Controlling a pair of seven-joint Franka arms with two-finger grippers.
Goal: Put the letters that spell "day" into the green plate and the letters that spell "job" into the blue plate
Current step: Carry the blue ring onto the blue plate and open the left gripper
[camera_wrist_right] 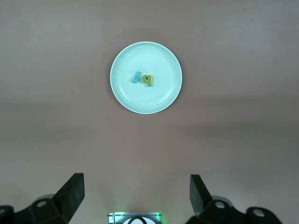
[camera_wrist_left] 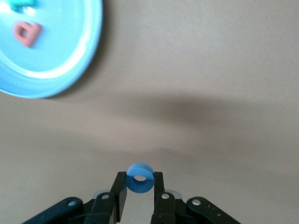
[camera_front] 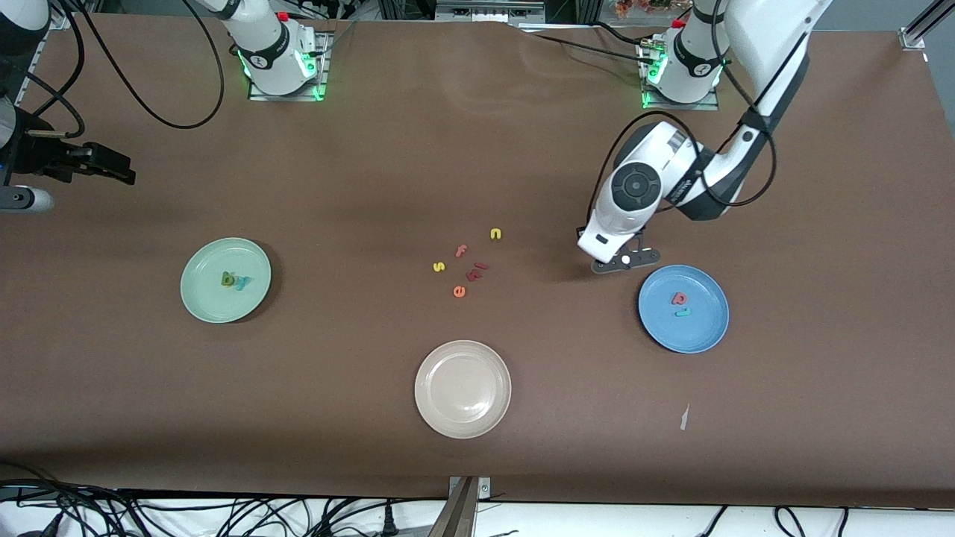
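My left gripper (camera_front: pixel 625 259) hangs over bare table just beside the blue plate (camera_front: pixel 701 330), shut on the blue ring "o" (camera_wrist_left: pixel 139 169). In that plate (camera_wrist_left: pixel 60 51) lie the pinkish-red "b" (camera_front: pixel 679 298) and the teal "j" (camera_front: pixel 683 312). The green plate (camera_front: pixel 209 300) toward the right arm's end holds the dark green "d" (camera_front: pixel 227 279) and the teal "y" (camera_front: pixel 242 282); the yellow "a" is not clear to me. My right gripper (camera_front: pixel 112 168) waits open, high over the table's end, with the green plate (camera_wrist_right: pixel 161 60) below it.
Loose letters lie mid-table: yellow "n" (camera_front: pixel 495 233), pink "f" (camera_front: pixel 461 250), yellow "s" (camera_front: pixel 439 266), a red piece (camera_front: pixel 477 270), orange "e" (camera_front: pixel 459 291). A beige plate (camera_front: pixel 462 418) sits nearer the front camera. A white scrap (camera_front: pixel 684 418) lies near the blue plate.
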